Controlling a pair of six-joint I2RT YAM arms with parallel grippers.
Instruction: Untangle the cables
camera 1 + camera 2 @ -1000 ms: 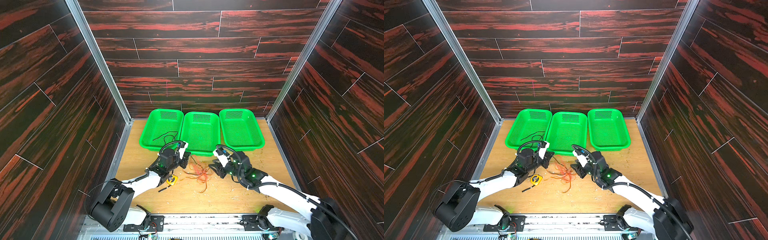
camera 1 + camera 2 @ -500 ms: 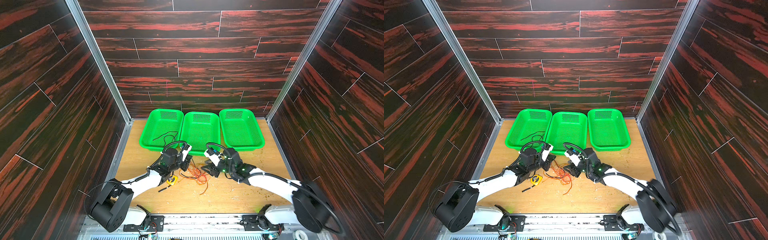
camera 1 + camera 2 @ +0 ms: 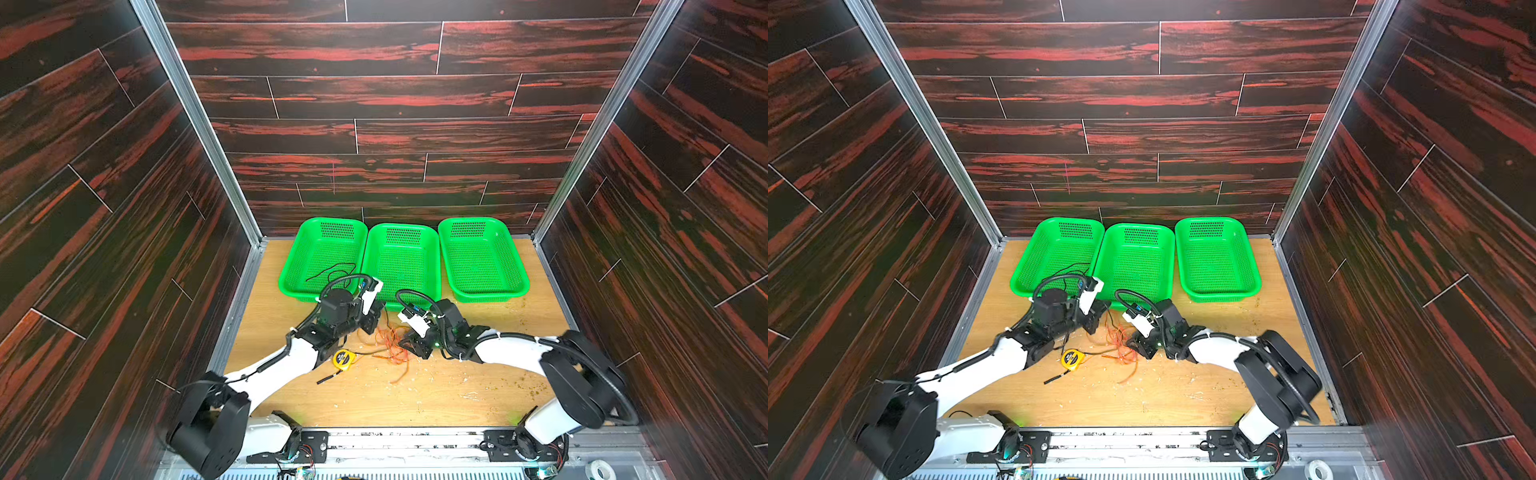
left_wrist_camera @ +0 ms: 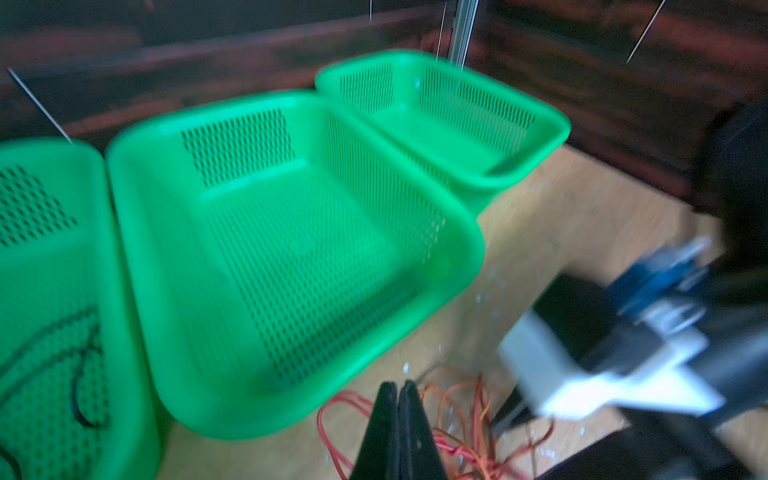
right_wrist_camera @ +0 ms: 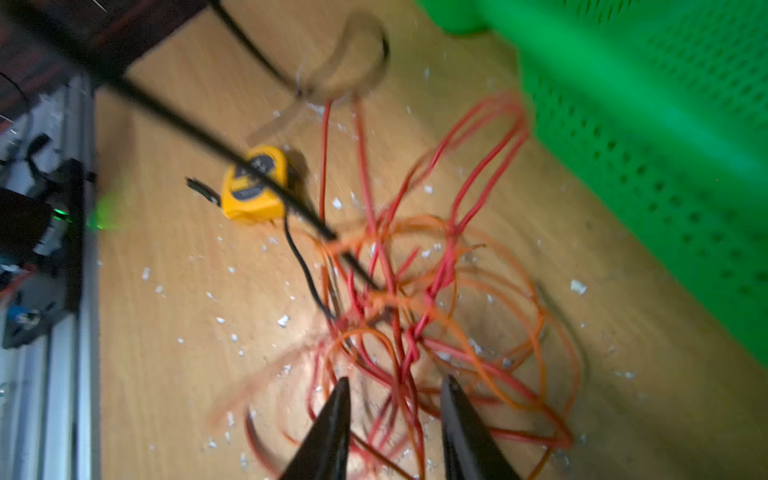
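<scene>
The cables (image 5: 399, 316) lie as a loose red and orange knot on the table (image 3: 374, 399), just in front of the middle basket (image 4: 469, 239) and between the two grippers. A thin black strand (image 3: 332, 271) lies in the left basket (image 3: 289, 266); I cannot tell whether it runs on into the knot. The right gripper (image 5: 395, 384) sits low over one edge of the knot, its jaws narrowly apart with several red strands between them. The left gripper (image 4: 398, 388) is pressed fully closed at the opposite edge, and a black strand runs from it down into the knot. A tape measure (image 5: 254, 189) sits just beside the knot.

The step looks like a grab by the right gripper, to pull against the left. Red and orange cross between the jaws, so it is best to close on one colour only, not a bundle. The pull should then go slow and low, away from the left gripper, with an eye on any loop that tightens. A dragged loop could snag the tape measure, so the pull should steer clear of it.
</scene>
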